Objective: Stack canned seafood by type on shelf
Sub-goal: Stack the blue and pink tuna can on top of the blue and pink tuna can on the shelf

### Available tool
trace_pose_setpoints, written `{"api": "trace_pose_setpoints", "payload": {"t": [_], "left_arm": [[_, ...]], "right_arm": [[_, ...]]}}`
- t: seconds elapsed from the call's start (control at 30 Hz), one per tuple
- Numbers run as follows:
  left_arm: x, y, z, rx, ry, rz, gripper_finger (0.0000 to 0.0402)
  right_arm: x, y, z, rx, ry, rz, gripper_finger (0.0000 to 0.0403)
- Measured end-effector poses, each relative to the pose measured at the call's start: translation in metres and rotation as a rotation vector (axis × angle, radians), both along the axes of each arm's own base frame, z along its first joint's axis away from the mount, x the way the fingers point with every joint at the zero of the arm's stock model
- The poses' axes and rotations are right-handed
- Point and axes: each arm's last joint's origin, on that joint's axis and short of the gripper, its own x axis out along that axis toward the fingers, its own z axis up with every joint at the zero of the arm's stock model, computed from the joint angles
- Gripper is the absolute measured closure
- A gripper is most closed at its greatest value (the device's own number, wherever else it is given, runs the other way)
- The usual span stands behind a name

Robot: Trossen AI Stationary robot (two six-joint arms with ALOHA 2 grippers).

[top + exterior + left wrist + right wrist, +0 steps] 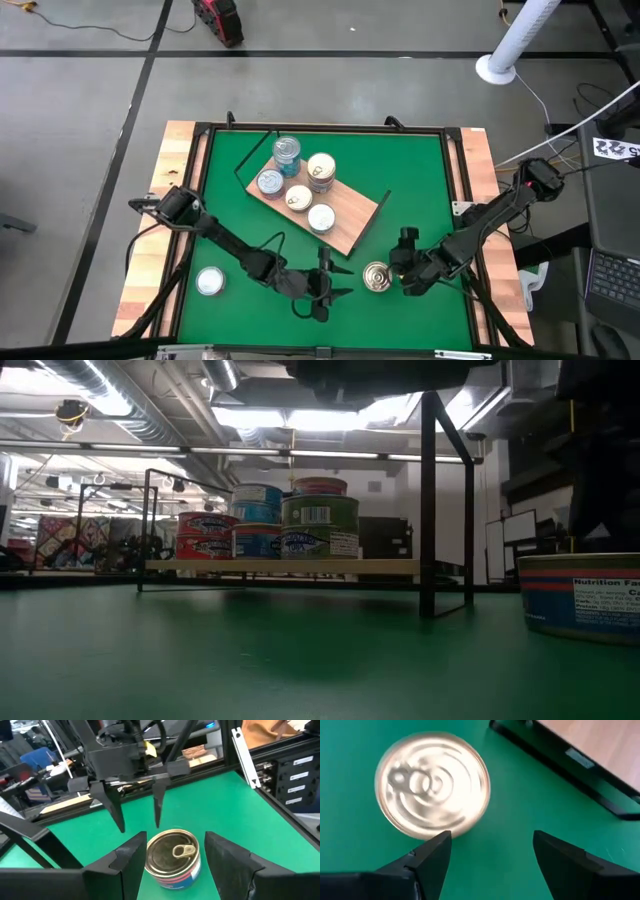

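Observation:
A gold-lidded tin of canned seafood point(377, 277) with a blue and red label point(172, 857) stands on the green mat near its front edge. My left gripper point(338, 280) comes at it level from the left. It is open, short of the tin point(175, 839), and touches nothing. My right gripper point(400, 262) hangs open just right of the tin point(432, 785), fingers slanting down point(492, 840), and also touches nothing. Several tins point(300, 180) stand on the shelf point(345, 225), some stacked in twos point(320, 510). A silver-lidded tin point(209, 281) stands alone at the front left.
The shelf board rests on a dark metal frame with upright posts point(428, 500), set at a slant in the middle of the mat. Pale wooden rails point(150, 250) and black bars edge the mat. The gold-lidded tin shows at the right in the low view point(580, 595).

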Motion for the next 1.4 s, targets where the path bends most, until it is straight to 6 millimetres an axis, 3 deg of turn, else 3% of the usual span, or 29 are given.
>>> {"api": "trace_pose_setpoints", "payload": {"t": [0.4, 0.93, 1.4], "left_arm": [[0.001, 0.002, 0.000, -0.005, 0.000, 0.006, 0.0205], [0.001, 0.002, 0.000, -0.005, 0.000, 0.006, 0.0205], [0.001, 0.002, 0.000, 0.000, 0.003, 0.003, 0.0205]], "right_arm": [[0.004, 0.001, 0.002, -0.029, -0.078, -0.027, 0.0123], [0.013, 0.008, -0.025, -0.105, -0.004, -0.029, 0.0123], [0.000, -0.002, -0.032, -0.158, 0.121, -0.130, 0.0123]]}}
